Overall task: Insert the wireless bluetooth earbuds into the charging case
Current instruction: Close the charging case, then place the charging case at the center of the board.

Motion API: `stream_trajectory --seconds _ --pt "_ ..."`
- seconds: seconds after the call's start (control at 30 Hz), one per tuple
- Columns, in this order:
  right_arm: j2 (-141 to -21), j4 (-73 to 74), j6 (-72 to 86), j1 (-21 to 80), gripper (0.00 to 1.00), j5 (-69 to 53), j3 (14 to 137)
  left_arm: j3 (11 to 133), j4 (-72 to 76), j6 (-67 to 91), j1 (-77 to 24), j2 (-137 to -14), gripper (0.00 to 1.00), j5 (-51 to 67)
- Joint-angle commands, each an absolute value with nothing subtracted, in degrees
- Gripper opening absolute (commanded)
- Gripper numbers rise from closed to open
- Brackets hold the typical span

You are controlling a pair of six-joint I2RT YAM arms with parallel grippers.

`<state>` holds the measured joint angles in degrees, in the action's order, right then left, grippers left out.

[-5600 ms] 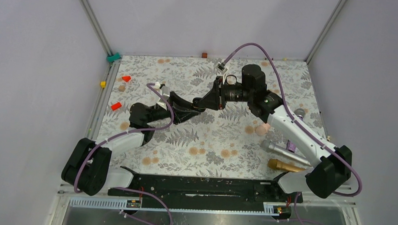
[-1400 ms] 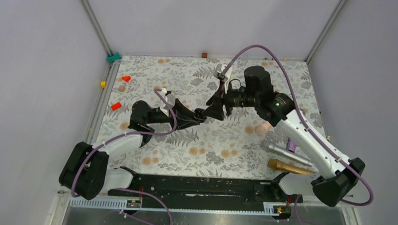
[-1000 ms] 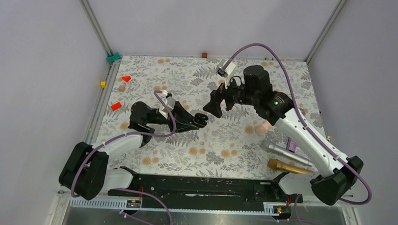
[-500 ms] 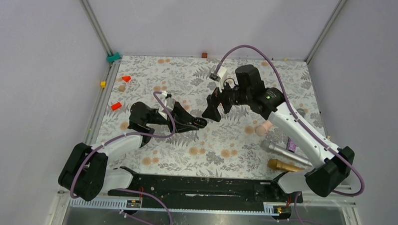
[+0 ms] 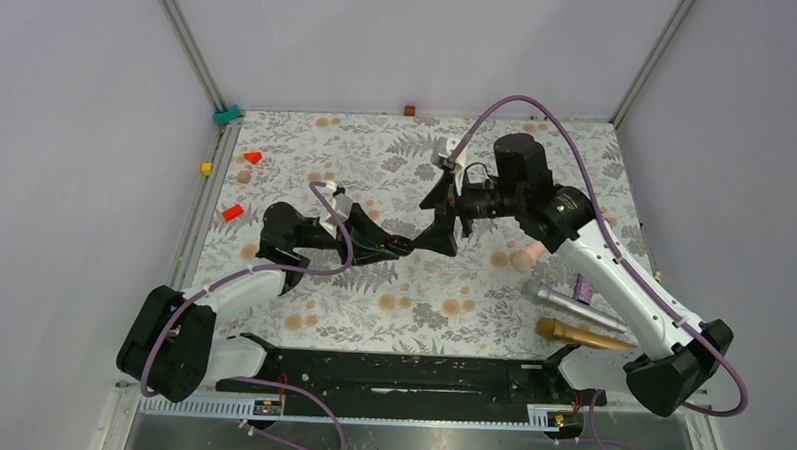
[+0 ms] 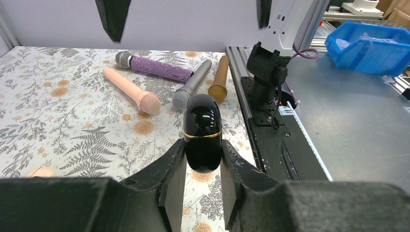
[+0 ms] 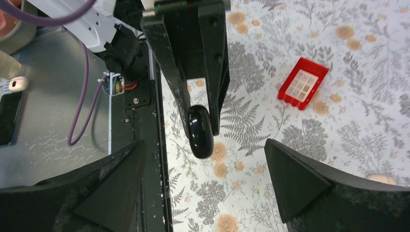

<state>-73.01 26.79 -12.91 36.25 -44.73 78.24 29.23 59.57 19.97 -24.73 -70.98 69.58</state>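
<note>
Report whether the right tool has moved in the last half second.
Yes. In the top view the right tool has shifted right and slightly toward the near edge, closer to the pink microphone, which has stayed put.

Floral table (image 5: pixel 392 285), 4 bunched together at the right: pink microphone (image 6: pixel 131 90), purple microphone (image 6: pixel 159 69), silver microphone (image 6: pixel 192 90), gold microphone (image 6: pixel 220 77). Far left, red box (image 5: pixel 233 212), small red piece (image 5: pixel 253 157).

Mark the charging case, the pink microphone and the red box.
charging case (image 6: pixel 203 123): left wrist view, glossy face above the gold seam.
pink microphone (image 6: pixel 128 87): left wrist view, middle of the handle.
red box (image 7: pixel 303 83): right wrist view, white gridded centre.
</note>
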Motion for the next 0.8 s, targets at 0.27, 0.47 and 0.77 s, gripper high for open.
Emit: stream_trajectory --seconds 0.27,0.47,0.77 --pt "-75.38 20.17 -14.24 33.3 1.0 -49.72 72.82 33.04 55.26 18.41 -25.04 -71.28 0.0 65.22" --pt "-71.27 15.36 -13.53 33.01 1.0 -44.59 69.85 39.4 33.83 12.82 -25.01 -75.07 0.0 50.79" --pt "-66.76 12.83 -8.95 29.83 0.99 -38.78 69.39 46.14 22.13 13.7 -25.05 -84.56 0.0 42.49"
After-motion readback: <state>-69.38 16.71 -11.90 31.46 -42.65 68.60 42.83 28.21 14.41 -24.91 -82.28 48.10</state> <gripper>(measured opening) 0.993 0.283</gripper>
